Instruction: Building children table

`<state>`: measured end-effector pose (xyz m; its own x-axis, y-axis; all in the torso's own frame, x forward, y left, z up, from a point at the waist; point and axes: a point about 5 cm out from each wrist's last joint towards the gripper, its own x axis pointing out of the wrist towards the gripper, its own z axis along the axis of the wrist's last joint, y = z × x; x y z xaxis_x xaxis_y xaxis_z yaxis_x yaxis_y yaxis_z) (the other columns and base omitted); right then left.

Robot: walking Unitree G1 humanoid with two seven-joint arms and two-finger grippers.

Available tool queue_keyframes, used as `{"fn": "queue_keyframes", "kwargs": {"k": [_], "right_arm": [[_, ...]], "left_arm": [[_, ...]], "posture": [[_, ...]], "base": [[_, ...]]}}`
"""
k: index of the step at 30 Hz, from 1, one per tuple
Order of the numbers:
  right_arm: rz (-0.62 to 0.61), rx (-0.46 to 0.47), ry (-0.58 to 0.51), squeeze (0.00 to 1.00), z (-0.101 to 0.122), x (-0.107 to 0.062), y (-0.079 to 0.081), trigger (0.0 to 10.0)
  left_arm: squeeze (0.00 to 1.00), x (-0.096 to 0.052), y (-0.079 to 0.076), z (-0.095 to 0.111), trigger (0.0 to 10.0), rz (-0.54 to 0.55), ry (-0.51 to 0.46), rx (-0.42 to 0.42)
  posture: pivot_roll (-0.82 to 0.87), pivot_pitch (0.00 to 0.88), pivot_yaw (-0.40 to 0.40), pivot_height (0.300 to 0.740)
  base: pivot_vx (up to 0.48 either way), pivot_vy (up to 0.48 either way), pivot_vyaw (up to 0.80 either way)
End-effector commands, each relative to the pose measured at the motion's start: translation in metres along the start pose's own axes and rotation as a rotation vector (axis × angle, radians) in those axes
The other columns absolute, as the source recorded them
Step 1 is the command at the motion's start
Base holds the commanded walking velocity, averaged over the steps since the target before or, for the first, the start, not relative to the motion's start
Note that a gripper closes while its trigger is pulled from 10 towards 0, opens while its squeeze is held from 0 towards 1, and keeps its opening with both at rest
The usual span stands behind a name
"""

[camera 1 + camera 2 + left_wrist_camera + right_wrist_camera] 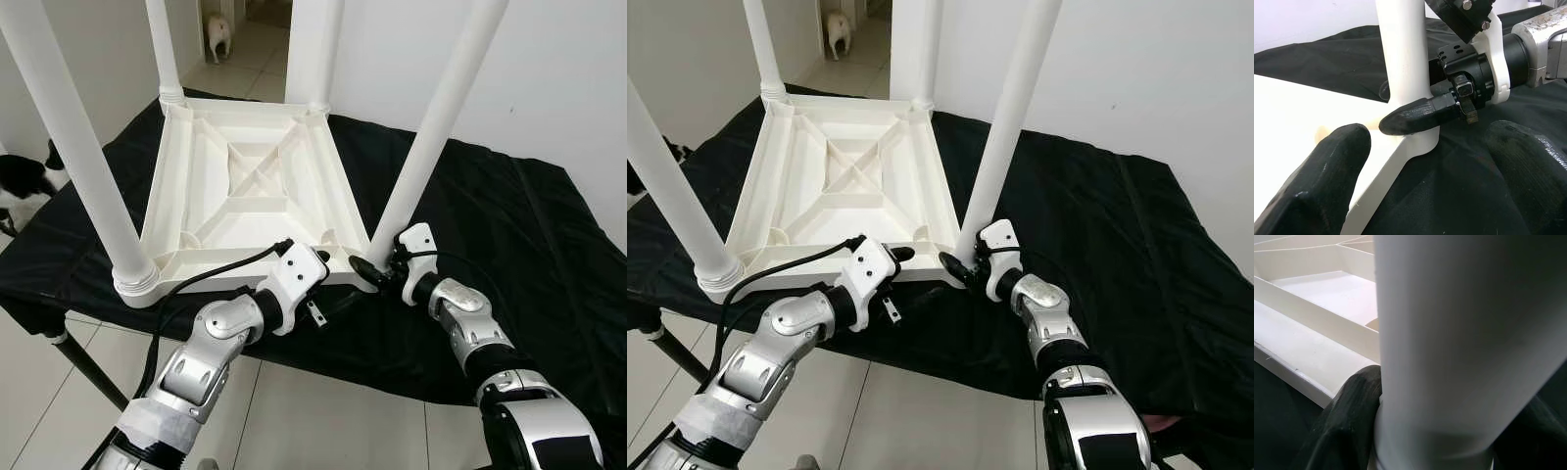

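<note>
On the black-draped counter (509, 225) in the left eye view, the white children table (250, 191) lies upside down, ribbed underside up, with four white legs standing in its corner sockets: near left leg (73, 147), far left leg (164, 49), far right leg (326, 54), near right leg (441, 117). Judged from that, assembly looks nearly done; what seems left is seating or tightening the near right leg, then turning the table upright. Right hand (377, 269) is closed around the base of the near right leg at its socket. Left hand (312, 284) sits at the near edge of the table, just left of that corner, holding nothing. A black cable runs from the left arm across the table's near rim. Off the counter: a black-and-white animal (24, 181) at far left, and a pale dog (217, 34) in the doorway beyond; either could wander in. Right eye view: same layout; right hand (965, 262) touching the leg base, left hand (884, 269) beside the rim. Left wrist view: left hand's fingers (1322, 181) spread wide with only counter cloth and the table corner between them; beyond, one black finger of the right hand lies across the leg's foot. Right wrist view: the leg (1464, 333) stands between the right hand's fingers (1347, 426), which press against it just above the socket collar. Tall legs crowd the arms; the cable could snag the rim.
</note>
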<state>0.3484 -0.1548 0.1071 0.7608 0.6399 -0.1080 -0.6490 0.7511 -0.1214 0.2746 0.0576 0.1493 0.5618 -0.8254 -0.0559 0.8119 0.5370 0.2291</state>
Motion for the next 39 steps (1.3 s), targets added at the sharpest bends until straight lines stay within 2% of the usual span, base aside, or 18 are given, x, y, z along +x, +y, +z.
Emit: {"fn": "queue_keyframes", "kwargs": {"k": [1,4,5,9,12,15,17,18,20,22,24,25,26,27,30,32,38,39], "right_arm": [[0.051,0.025,0.056,0.00,-0.012,0.000,0.008,0.0],[0.020,0.025,0.054,0.00,-0.014,-0.002,0.005,0.0],[-0.024,0.034,0.059,0.00,-0.015,-0.002,0.003,10.0],[-0.083,0.046,0.058,0.00,-0.016,-0.002,0.002,10.0],[-0.209,0.048,0.053,0.00,-0.017,0.000,0.003,10.0],[-0.256,0.050,0.042,0.00,-0.017,0.001,0.005,10.0],[-0.366,0.070,0.030,0.00,-0.017,0.003,0.008,10.0],[-0.366,0.070,0.030,0.00,-0.017,0.003,0.008,10.0],[-0.472,0.115,0.020,0.00,-0.018,0.005,0.013,10.0],[-0.472,0.115,0.020,0.00,-0.018,0.005,0.013,10.0],[-0.608,0.160,0.012,0.00,-0.019,0.007,0.020,10.0],[-0.608,0.160,0.012,0.00,-0.019,0.007,0.020,10.0],[-0.694,0.187,0.022,0.00,-0.019,0.007,0.022,10.0],[-0.694,0.187,0.022,0.00,-0.019,0.007,0.022,10.0],[-0.801,0.230,0.036,0.00,-0.020,0.007,0.025,10.0],[-0.792,0.249,0.009,0.00,-0.014,0.013,0.031,10.0],[-0.768,0.262,-0.070,0.00,-0.003,0.011,0.029,10.0],[-0.747,0.254,-0.087,1.00,-0.001,0.010,0.029,10.0]], "left_arm": [[0.00,0.000,0.001,0.001,10.0,0.024,0.000,0.014],[0.00,0.000,0.000,0.002,10.0,0.025,-0.002,0.011],[0.00,0.000,0.000,0.002,10.0,0.025,-0.003,0.009],[0.00,0.001,0.000,0.001,10.0,0.026,-0.003,0.007],[0.00,0.001,-0.001,0.001,10.0,0.025,-0.005,0.005],[0.00,0.001,-0.001,0.001,10.0,0.025,-0.006,0.004],[0.00,0.002,-0.002,0.001,10.0,0.023,-0.007,0.003],[0.00,0.002,-0.002,0.001,10.0,0.023,-0.007,0.003],[0.00,0.002,-0.002,0.001,10.0,0.020,-0.007,0.002],[0.00,0.002,-0.002,0.001,10.0,0.020,-0.007,0.002],[0.00,0.003,-0.003,0.001,10.0,0.018,-0.008,0.001],[0.00,0.003,-0.003,0.001,10.0,0.018,-0.008,0.001],[0.00,0.003,-0.003,0.001,10.0,0.018,-0.009,0.001],[0.00,0.003,-0.003,0.001,10.0,0.018,-0.009,0.001],[0.00,0.004,-0.003,0.001,10.0,0.020,-0.009,0.001],[0.00,0.004,-0.004,0.001,10.0,0.023,-0.011,-0.003],[0.00,0.003,-0.004,0.001,10.0,0.029,-0.011,-0.006],[0.00,0.004,-0.004,0.001,10.0,0.030,-0.011,-0.005]], "posture": [[0.02,0.000,-0.078,0.740],[0.01,0.000,-0.083,0.740],[0.01,0.000,-0.084,0.740],[0.01,0.000,-0.084,0.740],[0.01,0.000,-0.088,0.740],[0.00,0.000,-0.090,0.740],[0.00,0.000,-0.090,0.740],[0.00,0.000,-0.090,0.740],[-0.01,0.000,-0.090,0.740],[-0.01,0.000,-0.090,0.740],[-0.01,0.000,-0.093,0.740],[-0.01,0.000,-0.093,0.740],[-0.01,0.000,-0.093,0.740],[-0.01,0.000,-0.093,0.740],[0.00,0.000,-0.106,0.740],[0.00,0.000,-0.107,0.740],[0.01,0.000,-0.108,0.740],[0.01,0.000,-0.110,0.740]], "base": [[0.000,0.000,0.00],[0.000,0.000,0.00],[0.000,0.000,0.00],[0.000,0.000,0.00],[0.000,0.000,0.00],[0.000,0.000,0.00],[0.000,0.000,0.00],[0.000,0.000,0.00],[0.000,0.000,0.00],[0.000,0.000,0.00],[0.000,0.000,0.00],[0.000,0.000,0.00],[0.000,0.000,0.00],[0.000,0.000,0.00],[0.000,0.000,0.00],[0.000,0.000,0.00],[0.000,0.000,0.00],[0.000,0.000,0.00]]}}
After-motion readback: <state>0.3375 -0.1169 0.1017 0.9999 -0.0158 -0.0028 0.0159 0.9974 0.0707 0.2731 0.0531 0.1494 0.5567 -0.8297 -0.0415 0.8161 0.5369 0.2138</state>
